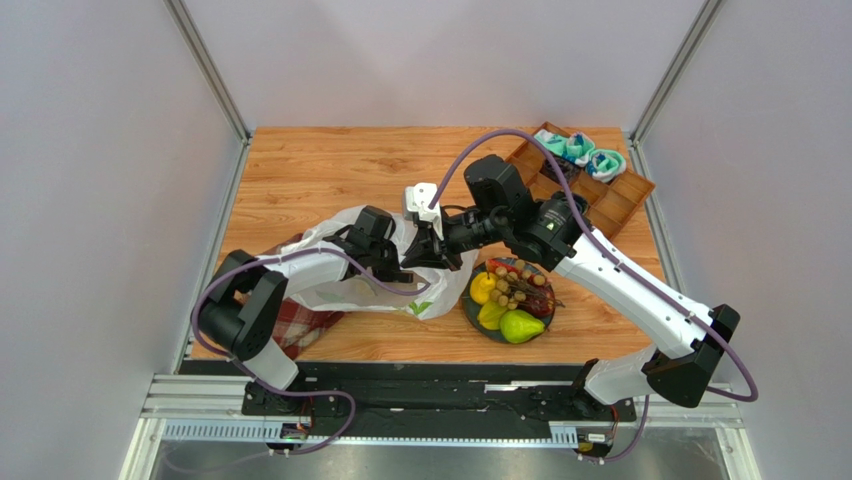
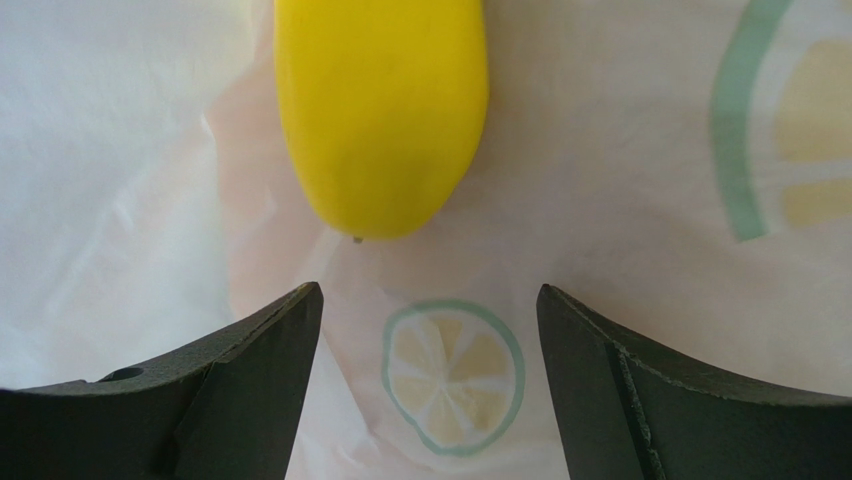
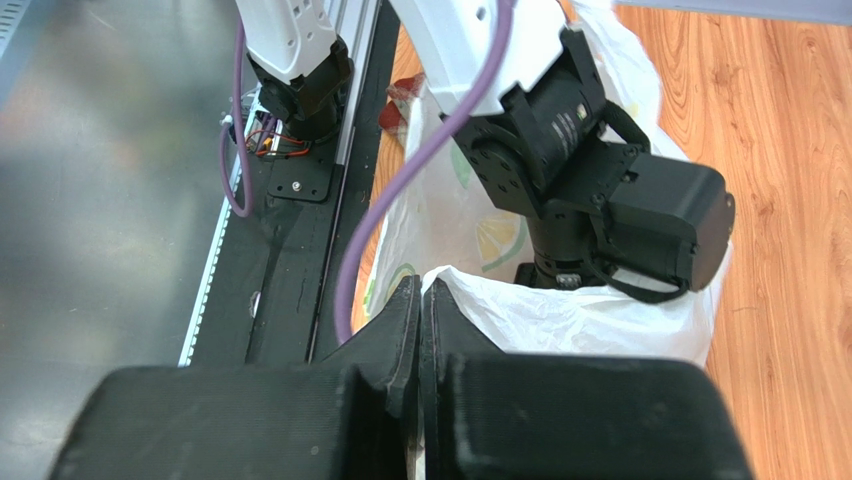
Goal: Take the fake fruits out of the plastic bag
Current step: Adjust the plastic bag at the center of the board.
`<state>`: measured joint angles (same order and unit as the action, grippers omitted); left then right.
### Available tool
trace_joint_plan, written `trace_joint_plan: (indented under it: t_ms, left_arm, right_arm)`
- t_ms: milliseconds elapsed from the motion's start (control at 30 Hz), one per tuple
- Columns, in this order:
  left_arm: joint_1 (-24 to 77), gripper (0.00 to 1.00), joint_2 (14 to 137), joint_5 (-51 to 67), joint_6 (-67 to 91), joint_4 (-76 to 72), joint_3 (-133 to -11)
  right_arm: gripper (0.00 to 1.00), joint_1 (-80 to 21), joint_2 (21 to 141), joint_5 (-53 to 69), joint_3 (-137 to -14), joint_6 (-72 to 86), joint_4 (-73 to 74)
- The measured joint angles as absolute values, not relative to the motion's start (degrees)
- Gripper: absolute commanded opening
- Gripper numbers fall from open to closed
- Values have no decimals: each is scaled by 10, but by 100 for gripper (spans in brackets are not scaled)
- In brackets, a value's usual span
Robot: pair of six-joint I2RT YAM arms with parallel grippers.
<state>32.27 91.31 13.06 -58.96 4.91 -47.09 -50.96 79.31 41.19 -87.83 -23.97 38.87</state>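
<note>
My left jaws stood wide open inside the plastic bag (image 1: 445, 290). A yellow mango (image 2: 380, 110) lay on the bag's printed film just ahead of them, untouched. My right jaws were pressed shut on the bag's white rim, holding it up in a peak. On the worktop (image 1: 330, 170), just beside the bag, a dark plate (image 1: 467, 308) held the green pear (image 1: 522, 326), grape bunch (image 1: 518, 287) and other fruits.

The right end effector (image 3: 420, 300) has its fingers pressed tight together, pinching the rim of the white plastic bag (image 3: 560, 320). Just beyond it, the left arm (image 3: 600, 190) dips its black wrist into the bag's mouth. A purple cable (image 3: 395, 195) curves past, and the wooden surface (image 3: 790, 150) lies to the right.
</note>
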Motion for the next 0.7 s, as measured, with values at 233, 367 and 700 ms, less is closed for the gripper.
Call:
trace_joint_plan:
  t_ms: [233, 367, 700]
  left_arm:
    - [322, 85, 948, 156, -599, 47, -496]
    - [325, 83, 947, 177, -616, 48, -496]
    - [326, 72, 948, 210, -693, 80, -497]
  right_arm:
    - [0, -511, 793, 412, -878, -241, 393]
    - [0, -513, 793, 412, -878, -241, 398]
    - [0, -517, 794, 410, -878, -241, 401]
